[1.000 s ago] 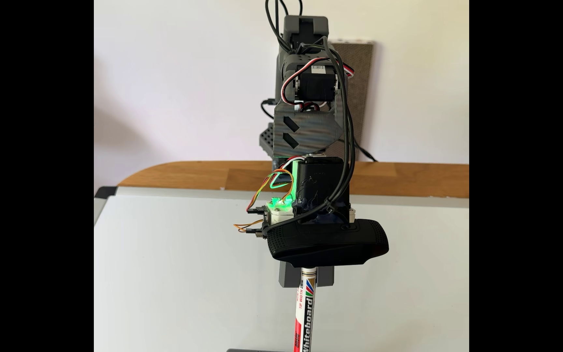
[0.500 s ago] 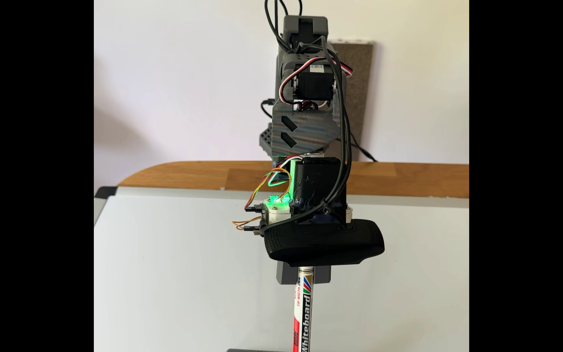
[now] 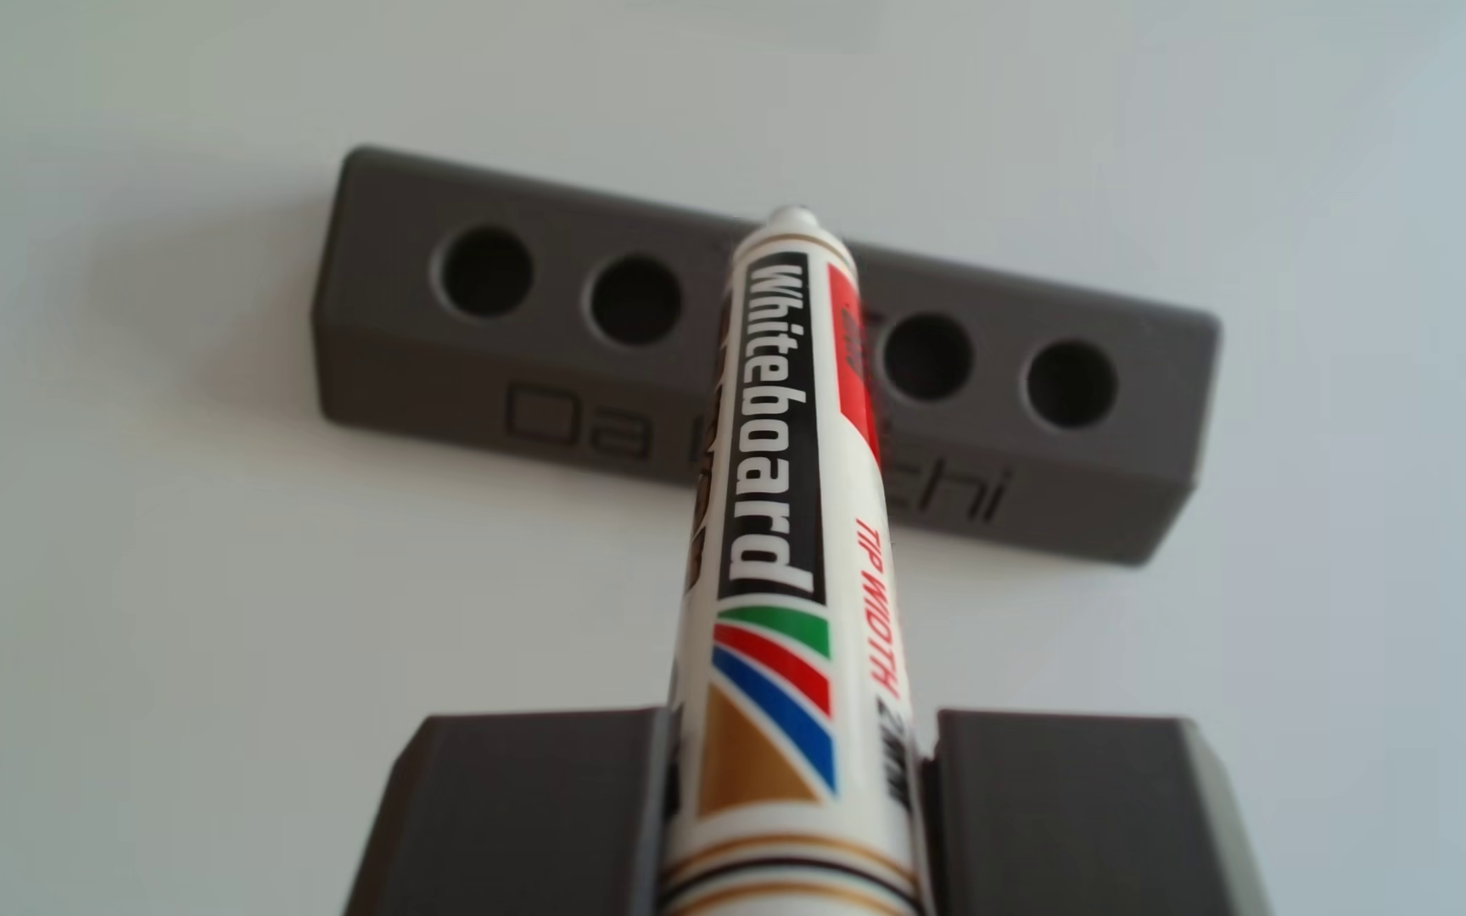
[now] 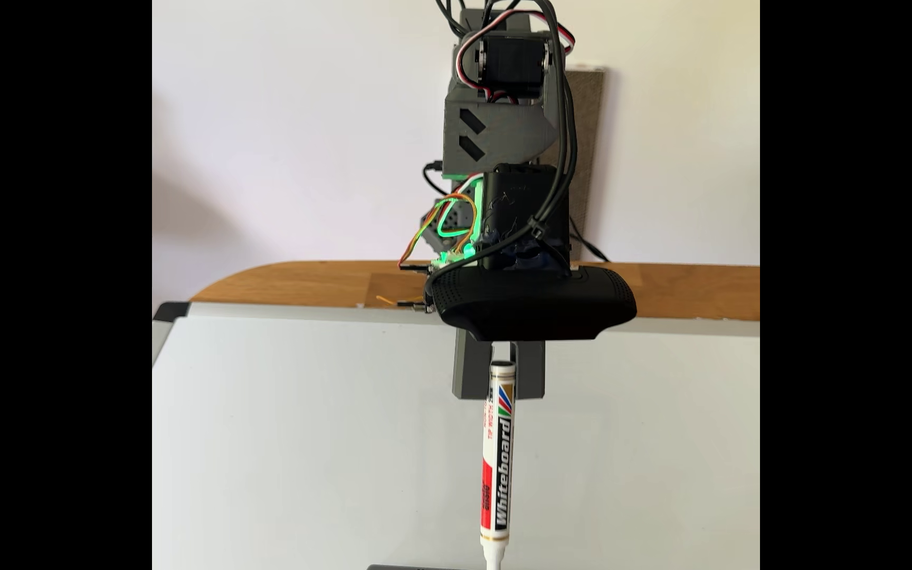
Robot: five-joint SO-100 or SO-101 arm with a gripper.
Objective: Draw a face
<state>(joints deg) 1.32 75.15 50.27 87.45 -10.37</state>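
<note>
Nearest in the fixed view, the top edge of a grey pen holder (image 4: 415, 566) just shows at the bottom; the other view shows it as a long block (image 3: 465, 370) with a row of round holes and engraved lettering on its side, lying on the whiteboard (image 3: 139, 661); the marker (image 4: 497, 466) hangs nearly upright above it, nib end down, its barrel crossing the middle of the block and hiding part of the lettering; the gripper (image 4: 500, 372) is closed on the marker's upper end, grey fingers (image 3: 527, 819) pressed to both sides of the barrel; above sits a black webcam (image 4: 533, 304), then the arm (image 4: 497, 137) with looping wires; behind runs a wooden tabletop (image 4: 306, 285); a brown panel (image 4: 588, 164) leans against the wall.
</note>
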